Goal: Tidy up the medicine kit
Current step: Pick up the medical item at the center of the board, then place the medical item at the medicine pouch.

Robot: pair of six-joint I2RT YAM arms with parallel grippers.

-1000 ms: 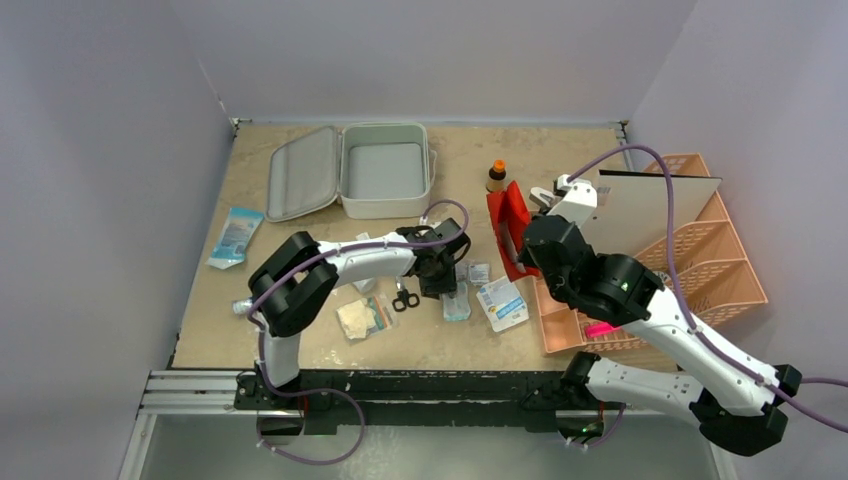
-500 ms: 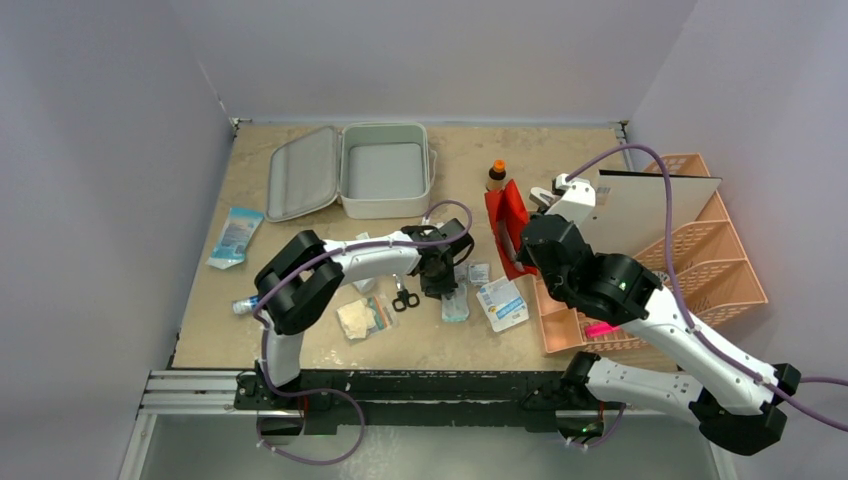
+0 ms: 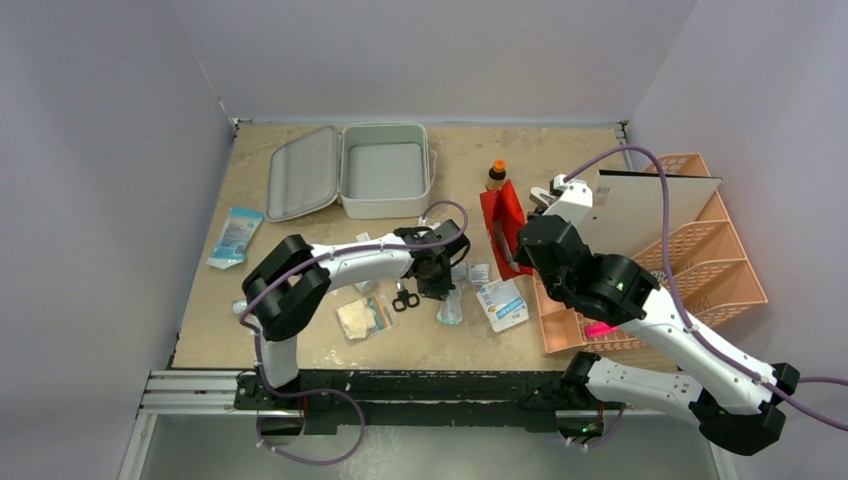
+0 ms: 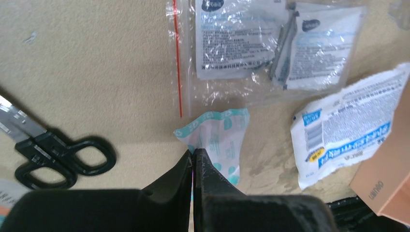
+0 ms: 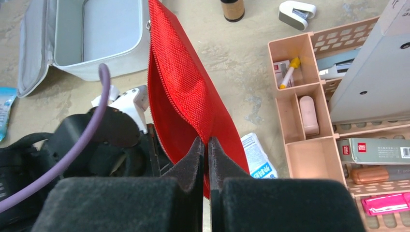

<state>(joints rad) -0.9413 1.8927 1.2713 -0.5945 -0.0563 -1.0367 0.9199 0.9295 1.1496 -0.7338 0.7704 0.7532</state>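
Observation:
The medicine kit (image 3: 385,178) is a light-grey case lying open at the back of the table, lid (image 3: 303,172) folded out to its left, tub empty. It also shows in the right wrist view (image 5: 96,34). My left gripper (image 4: 193,153) is shut on the corner of a white packet with teal print (image 4: 220,140), low over the table middle (image 3: 450,308). My right gripper (image 5: 205,141) is shut on the edge of a red mesh pouch (image 5: 188,92) and holds it upright right of centre (image 3: 505,225).
Black scissors (image 4: 58,157) lie left of the teal packet. A clear zip bag of sachets (image 4: 261,48) and a white-blue packet (image 4: 348,125) lie beside it. A peach lattice organizer (image 3: 690,260) stands right. A brown bottle (image 3: 496,176) stands behind the pouch. A blue packet (image 3: 236,236) lies far left.
My left gripper has closed on the teal packet. My right gripper has shifted the red pouch a little to the left.

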